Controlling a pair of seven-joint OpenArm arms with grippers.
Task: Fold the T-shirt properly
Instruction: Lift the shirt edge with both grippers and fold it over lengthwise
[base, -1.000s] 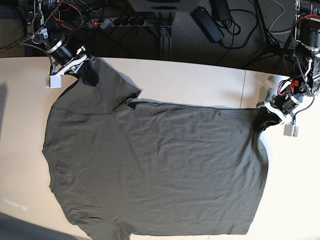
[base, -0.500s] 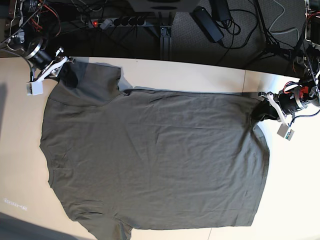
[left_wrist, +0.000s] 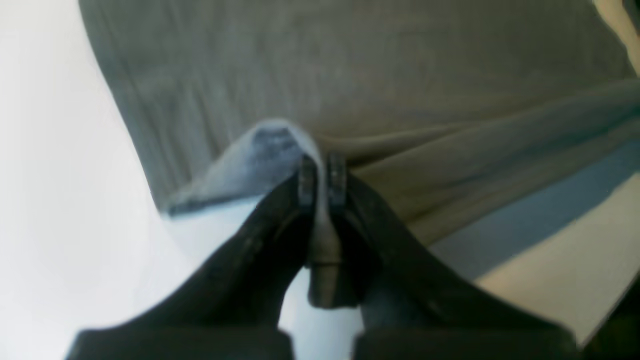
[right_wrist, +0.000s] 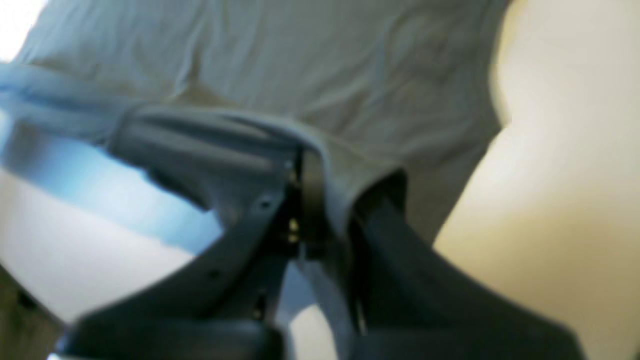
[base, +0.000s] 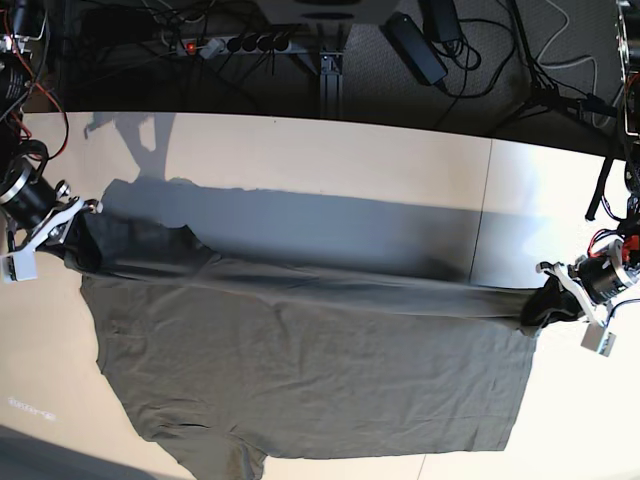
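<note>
- Since the earlier frame both arms have pulled the far edge of the T-shirt (base: 310, 370) toward the near side, so a lifted ridge of cloth now runs across the table (base: 330, 160) and bare tabletop shows where the shirt lay.
- Base view: the right gripper (base: 72, 222) at the scene's left and the left gripper (base: 545, 305) at the scene's right each pinch one end of that edge, keeping it taut, which I judge serves a straight fold line. The near part of the shirt lies flat on the table.
- Left wrist view: the left gripper (left_wrist: 321, 175) is clamped on a thin fold of fabric, raised off the surface.
- Right wrist view: the right gripper (right_wrist: 320, 200) is clenched on a thin edge of the cloth; blur hides detail.
</note>
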